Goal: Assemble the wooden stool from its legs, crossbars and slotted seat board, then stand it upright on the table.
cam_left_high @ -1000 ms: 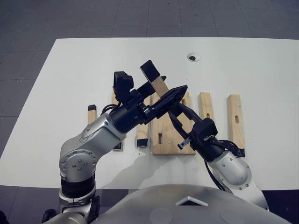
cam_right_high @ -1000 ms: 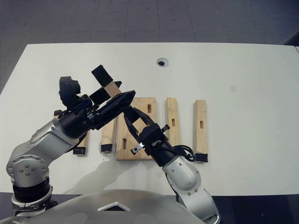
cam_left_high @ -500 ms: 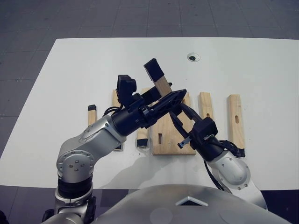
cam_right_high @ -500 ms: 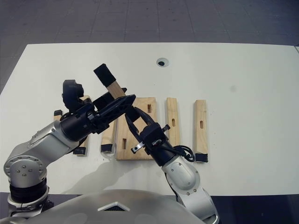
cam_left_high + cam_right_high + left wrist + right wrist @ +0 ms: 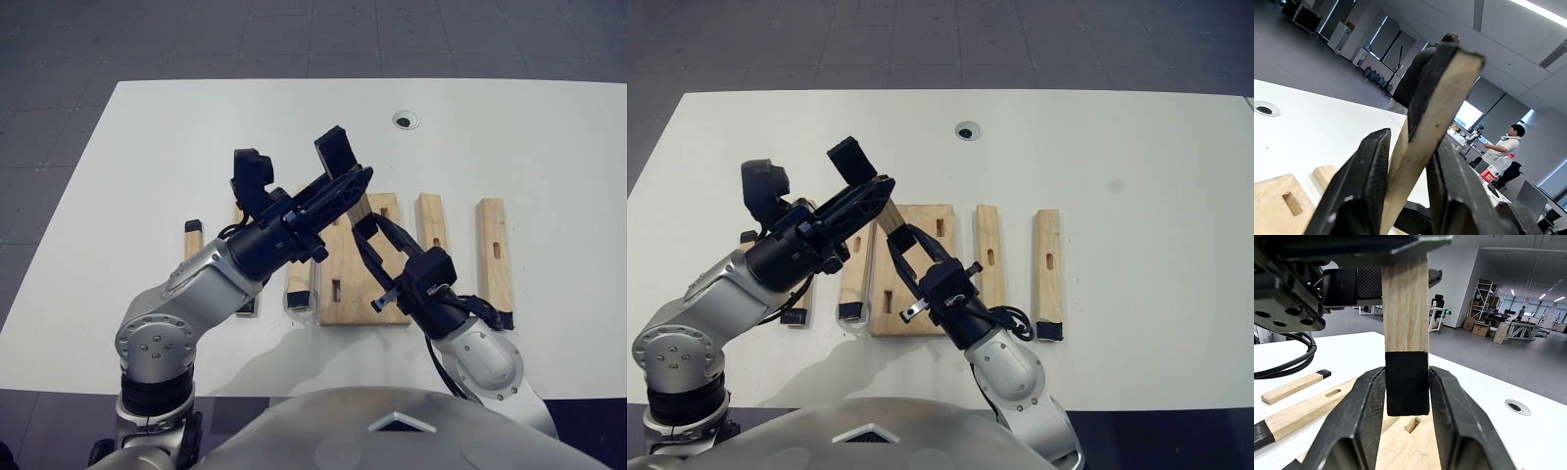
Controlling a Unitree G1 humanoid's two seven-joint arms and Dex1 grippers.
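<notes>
Left end effector is clamped on a wooden leg, with its fingers flat against both wood faces, roughly mid-length. Leg is held tilted in the air above the table. Its upper black cap sticks out past the fingertips; its lower black cap points down toward the seat board.

Right end effector is nearly shut around the leg's lower black cap. It has one finger on each side of the lower cap, very close; actual contact can't be told. Cap end hangs over a slot in the board and looks clear of it in the right wrist view.

Seat board lies flat mid-table, its near part covered by the right arm. One slotted piece lies just right of the board, and a second slotted piece lies further right, apart from it.

Left of the board are a capped piece and a short capped piece. Others are mostly hidden behind the left arm, count unclear. Leg's middle is hidden by the left fingers in the head views.
</notes>
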